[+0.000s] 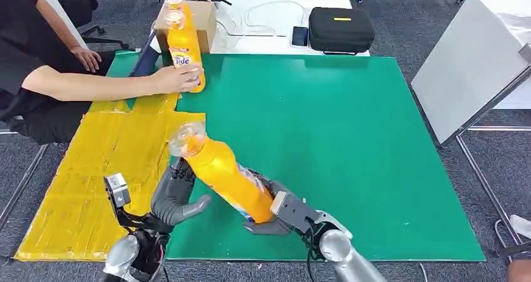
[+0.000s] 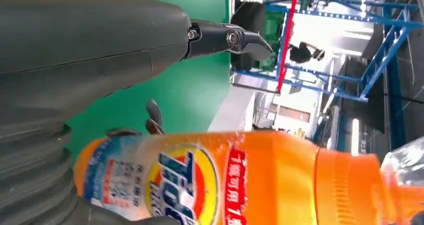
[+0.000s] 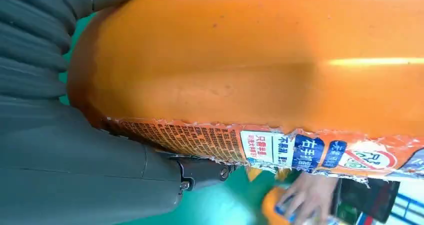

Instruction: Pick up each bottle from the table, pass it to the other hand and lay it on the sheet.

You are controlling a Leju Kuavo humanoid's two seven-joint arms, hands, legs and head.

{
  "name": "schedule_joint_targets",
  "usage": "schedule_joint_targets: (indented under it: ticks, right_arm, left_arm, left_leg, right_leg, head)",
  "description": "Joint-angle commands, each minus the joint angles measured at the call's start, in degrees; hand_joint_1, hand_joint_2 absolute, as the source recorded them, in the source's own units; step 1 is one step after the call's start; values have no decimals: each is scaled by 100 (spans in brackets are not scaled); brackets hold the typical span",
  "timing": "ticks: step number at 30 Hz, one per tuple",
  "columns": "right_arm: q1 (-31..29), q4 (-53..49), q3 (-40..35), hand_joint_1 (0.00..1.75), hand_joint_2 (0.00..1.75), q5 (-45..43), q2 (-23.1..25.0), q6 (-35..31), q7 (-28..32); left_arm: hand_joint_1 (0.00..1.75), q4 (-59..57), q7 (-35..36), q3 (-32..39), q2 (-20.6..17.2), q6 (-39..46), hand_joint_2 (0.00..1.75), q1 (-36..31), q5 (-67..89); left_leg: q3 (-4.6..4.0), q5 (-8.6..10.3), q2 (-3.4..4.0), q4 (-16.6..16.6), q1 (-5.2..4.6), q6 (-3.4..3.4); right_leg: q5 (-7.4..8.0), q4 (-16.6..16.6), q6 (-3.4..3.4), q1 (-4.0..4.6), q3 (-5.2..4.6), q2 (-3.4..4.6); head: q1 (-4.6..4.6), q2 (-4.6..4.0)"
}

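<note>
An orange bottle (image 1: pixel 225 178) with a clear cap hangs tilted above the near edge of the green mat (image 1: pixel 338 138), cap toward the yellow sheet (image 1: pixel 106 163). My right hand (image 1: pixel 285 214) grips its base; up close the orange body (image 3: pixel 250 60) lies against that hand (image 3: pixel 75 170). My left hand (image 1: pixel 178 197) is at the bottle's upper body with fingers apart. In the left wrist view a strip of green shows between its thumb (image 2: pixel 225 37) and the bottle (image 2: pixel 250 180). A person's hand (image 1: pixel 178 78) holds a second orange bottle (image 1: pixel 185 50) upright at the mat's far left edge.
The person sits at the far left beside the sheet. Behind the mat stand a cardboard box (image 1: pixel 200 15), a phone (image 1: pixel 300 36), a black case (image 1: pixel 341 28) and white cables. A white board (image 1: pixel 469 62) leans at the right.
</note>
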State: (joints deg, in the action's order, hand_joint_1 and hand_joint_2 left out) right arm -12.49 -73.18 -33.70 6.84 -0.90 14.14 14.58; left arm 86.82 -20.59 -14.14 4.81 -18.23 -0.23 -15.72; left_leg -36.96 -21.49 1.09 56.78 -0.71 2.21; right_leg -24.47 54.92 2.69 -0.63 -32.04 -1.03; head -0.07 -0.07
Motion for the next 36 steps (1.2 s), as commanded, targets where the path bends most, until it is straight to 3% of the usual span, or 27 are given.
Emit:
schedule_joint_targets:
  ticks: [1,14,20,36]
  right_arm:
    - [-237,164,-465,175,175,3,-53,-60,-26]
    - [-80,104,-549,175,175,54,-358,-195,-40]
    - [-74,267,-581,175,175,80,-329,-154,-5]
    - [-168,283,-616,175,175,85,-317,-104,25]
  left_arm:
    - [0,-50,52,-168,-152,-120,175,-4,-114]
    - [0,370,148,-581,-373,-589,175,188,-588]
    - [0,330,110,-778,-617,-750,175,80,-398]
    - [0,220,24,-864,-738,-867,175,-14,-55]
  left_leg:
    - [15,-11,4,7,6,-20]
    - [20,-14,-8,5,5,-19]
    - [14,-6,-7,1,4,-17]
    - [9,-5,-5,1,5,-15]
  right_leg:
    - [-4,5,-12,3,11,21]
    - [-10,2,-10,2,20,7]
    - [-5,1,-11,1,-15,7]
    - [-4,-1,-9,2,-15,5]
  head:
    - [-2,2]
    - [-2,0]
    - [-2,2]
    - [0,0]
